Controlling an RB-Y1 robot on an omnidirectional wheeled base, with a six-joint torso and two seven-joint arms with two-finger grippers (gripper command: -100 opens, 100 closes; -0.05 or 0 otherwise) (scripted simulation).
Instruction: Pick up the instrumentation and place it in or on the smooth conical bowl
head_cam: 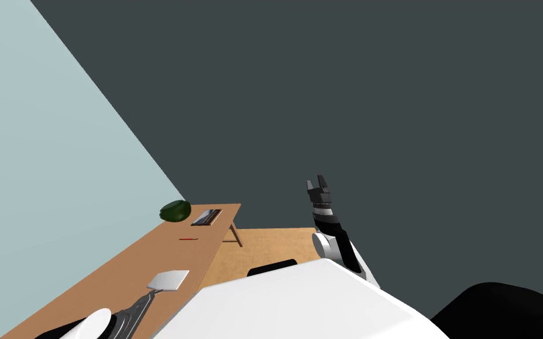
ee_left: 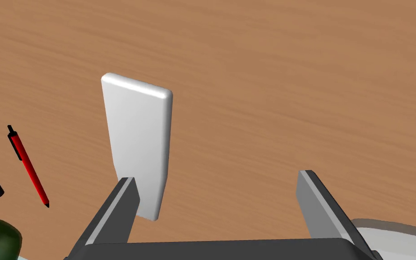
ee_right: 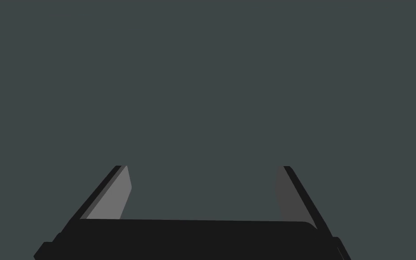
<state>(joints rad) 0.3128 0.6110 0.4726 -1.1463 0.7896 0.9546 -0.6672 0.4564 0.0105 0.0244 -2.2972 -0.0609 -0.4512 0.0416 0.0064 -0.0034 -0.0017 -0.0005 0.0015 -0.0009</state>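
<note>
Your brown wooden counter [head_cam: 146, 259] runs from the lower left of the head frame up toward the middle, along the pale wall.

Your right claw [head_cam: 318, 183] is raised right of centre, clear of the counter. Its fingers stand wide apart with nothing between them.

Your left claw [ee_left: 217, 177] reaches over the counter from the lower left of the head frame. It is also spread wide and grips nothing.

The white slab [ee_left: 139, 144], flat with rounded corners, lies on the counter at that claw. One finger [ee_left: 119, 207] crosses the slab's near end, while the other stands well apart over bare wood. You cannot tell whether the first finger touches the slab.

A pale rounded rim [ee_left: 396, 232] shows just behind the other finger, and what it belongs to is unclear.

A dark green rounded thing [head_cam: 175, 210] sits at the counter's far end, left of centre in the head frame. A dark book-like thing [head_cam: 207, 217] lies just beside it.

A red pen [head_cam: 188, 239] lies alone between these and the slab.
</note>
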